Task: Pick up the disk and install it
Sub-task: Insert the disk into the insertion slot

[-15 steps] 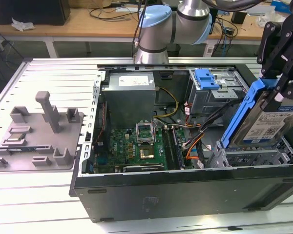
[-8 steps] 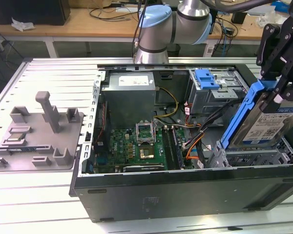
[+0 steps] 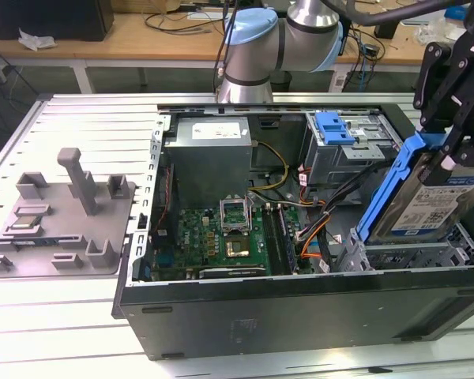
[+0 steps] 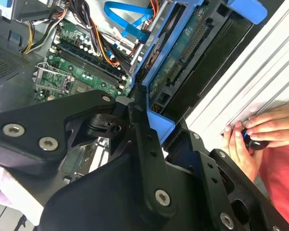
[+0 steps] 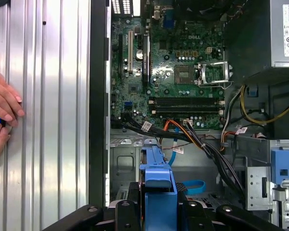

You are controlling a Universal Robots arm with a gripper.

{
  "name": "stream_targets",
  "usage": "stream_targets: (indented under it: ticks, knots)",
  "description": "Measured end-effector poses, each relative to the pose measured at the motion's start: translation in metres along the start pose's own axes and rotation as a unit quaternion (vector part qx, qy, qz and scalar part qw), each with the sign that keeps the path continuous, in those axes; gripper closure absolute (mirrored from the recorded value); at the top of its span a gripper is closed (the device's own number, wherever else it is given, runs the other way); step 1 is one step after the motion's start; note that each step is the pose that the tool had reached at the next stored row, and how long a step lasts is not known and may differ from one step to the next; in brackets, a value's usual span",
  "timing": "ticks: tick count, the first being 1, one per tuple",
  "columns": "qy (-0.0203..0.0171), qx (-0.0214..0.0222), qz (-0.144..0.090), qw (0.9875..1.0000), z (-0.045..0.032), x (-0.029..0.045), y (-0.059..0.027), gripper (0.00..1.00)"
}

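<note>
The disk (image 3: 433, 207), a silver drive with a white-and-blue label in a blue carrier rail, hangs tilted on edge over the drive bay (image 3: 415, 254) at the exterior view's right end of the open computer case (image 3: 300, 304). My gripper (image 3: 445, 154) is shut on its upper end. In the second wrist view, black fingers (image 4: 140, 126) clamp the blue rail, and the disk's circuit-board underside (image 4: 183, 48) faces the camera. The first wrist view has the blue carrier (image 5: 158, 185) edge-on between the jaws, above the bay floor.
A bare blue bracket (image 3: 336, 126) sits in the rear cage. Cables (image 3: 316, 225) run between the motherboard (image 3: 221, 237) and the bay. The power supply (image 3: 209, 150) fills the back corner. A grey fixture (image 3: 63, 213) lies beside the case. A person's hands (image 4: 260, 130) rest on the slatted table.
</note>
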State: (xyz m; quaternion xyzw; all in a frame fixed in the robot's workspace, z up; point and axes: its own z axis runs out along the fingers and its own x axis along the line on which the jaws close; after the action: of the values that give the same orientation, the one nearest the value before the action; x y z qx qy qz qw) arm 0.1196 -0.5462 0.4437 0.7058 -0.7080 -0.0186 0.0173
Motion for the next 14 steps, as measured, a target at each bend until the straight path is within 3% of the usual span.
stream_targets:
  ticks: [14]
  knots:
    - [0.0000,0.0000,0.000,1.0000,0.0080,0.0000,-0.0004,0.63]
